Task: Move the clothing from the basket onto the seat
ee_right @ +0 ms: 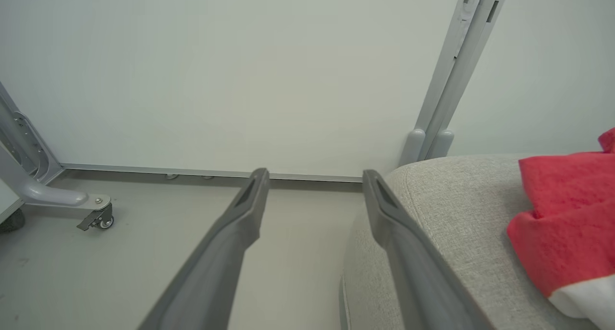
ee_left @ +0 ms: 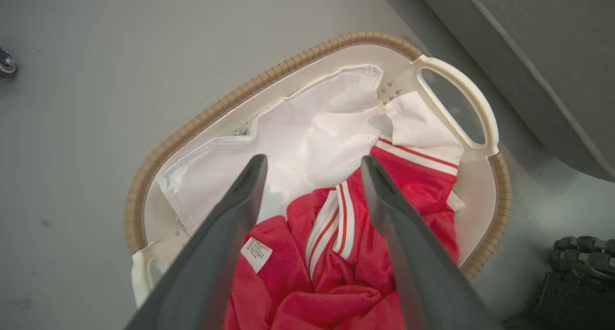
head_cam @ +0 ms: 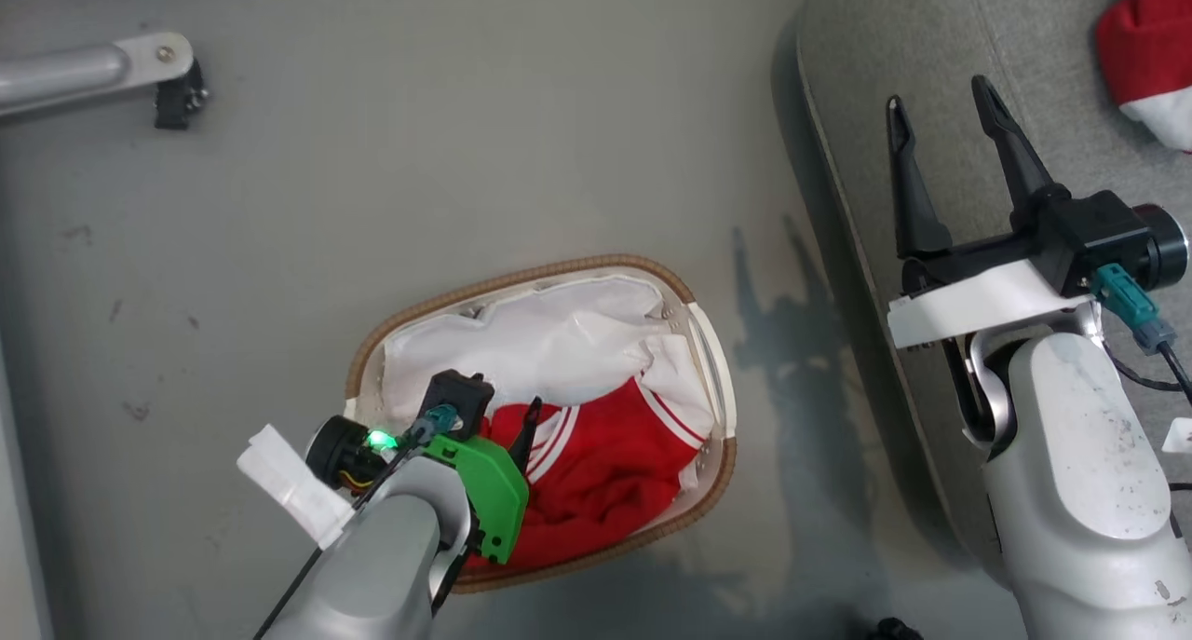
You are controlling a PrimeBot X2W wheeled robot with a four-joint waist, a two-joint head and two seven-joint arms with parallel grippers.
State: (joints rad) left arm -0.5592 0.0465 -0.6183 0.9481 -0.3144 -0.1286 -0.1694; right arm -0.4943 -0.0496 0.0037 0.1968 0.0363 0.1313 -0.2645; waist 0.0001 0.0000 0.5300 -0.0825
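The basket (head_cam: 521, 275) stands on the grey floor, white with a brown woven rim (ee_left: 192, 123). Red clothing (head_cam: 605, 463) with white stripes lies bunched in its near half on the white liner (ee_left: 307, 138). My left gripper (head_cam: 510, 415) hangs open just above this clothing (ee_left: 355, 253), its fingers (ee_left: 313, 161) either side of the striped fold, gripping nothing. Open and empty, my right gripper (head_cam: 939, 98) hovers over the left edge of the grey seat (head_cam: 931, 44). Another red and white garment (head_cam: 1145, 53) lies on the seat (ee_right: 447, 210), right of the right gripper (ee_right: 314, 173).
A grey metal leg with a caster (head_cam: 140, 67) reaches in at the far left. A pale wall and an upright post (ee_right: 447, 80) stand beyond the seat. A dark object (ee_left: 576, 262) sits on the floor beside the basket's handle end.
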